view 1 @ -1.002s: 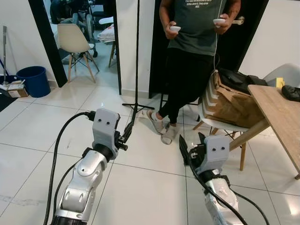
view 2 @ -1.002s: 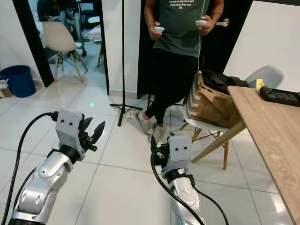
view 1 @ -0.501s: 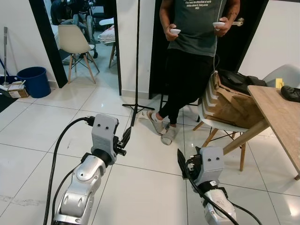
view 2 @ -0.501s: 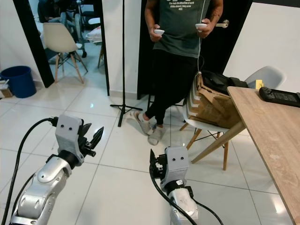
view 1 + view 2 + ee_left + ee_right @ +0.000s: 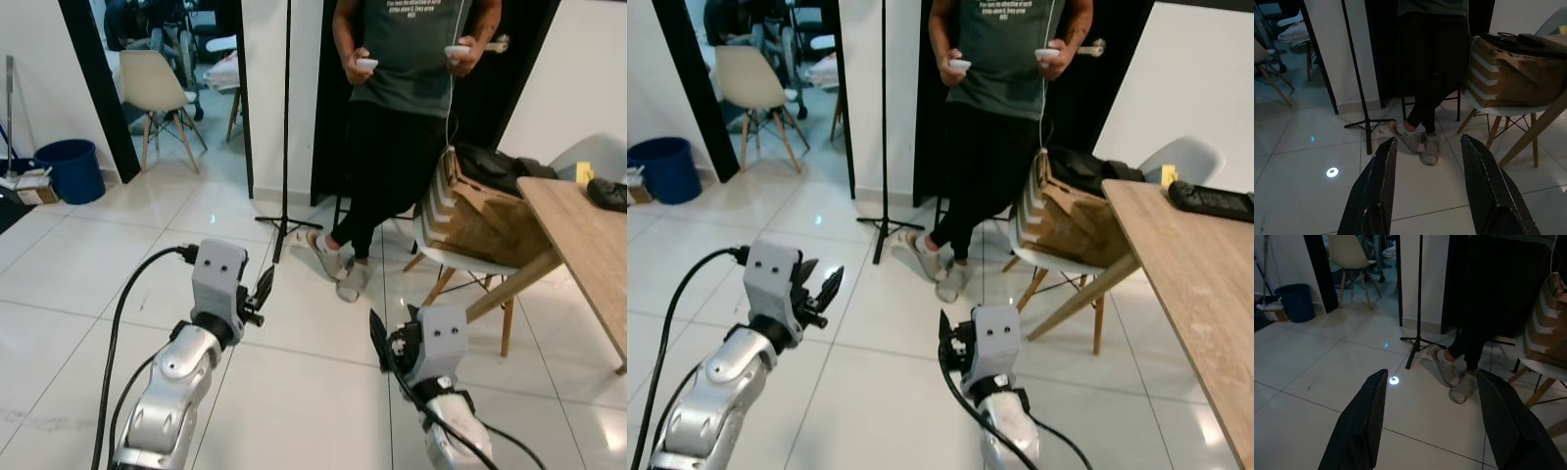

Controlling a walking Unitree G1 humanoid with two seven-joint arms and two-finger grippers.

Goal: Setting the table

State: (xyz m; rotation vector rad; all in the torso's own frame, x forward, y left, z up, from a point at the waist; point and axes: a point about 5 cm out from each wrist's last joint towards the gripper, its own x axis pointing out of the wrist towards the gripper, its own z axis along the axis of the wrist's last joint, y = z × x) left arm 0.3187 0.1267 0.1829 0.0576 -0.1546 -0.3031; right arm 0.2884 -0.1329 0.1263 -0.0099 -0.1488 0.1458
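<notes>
White floor tiles run through the room to the wooden table, which stands at the robot's right with a white chair pulled up against its near corner. On that chair sits a brown cardboard box with white stripes, touching the table's slanted leg. Further along the tabletop lies a black device, and a small yellow thing sits just past the table's far edge. None of the tableware can be made out on it.

Both arms are raised in front of the robot, well short of the table. The right gripper, the nearer of the two to the table, hangs over bare floor with its two black fingers spread wide and nothing between them. The left gripper, further from the table, is likewise spread wide and empty.

Beyond the chair, away from the table, a person in a grey shirt and black trousers sits in slippers, holding a white controller in each hand. A thin black stand rises from the floor beside them. Far from the table, are a cream chair through a doorway and a blue bucket on this side of it, against the wall
</notes>
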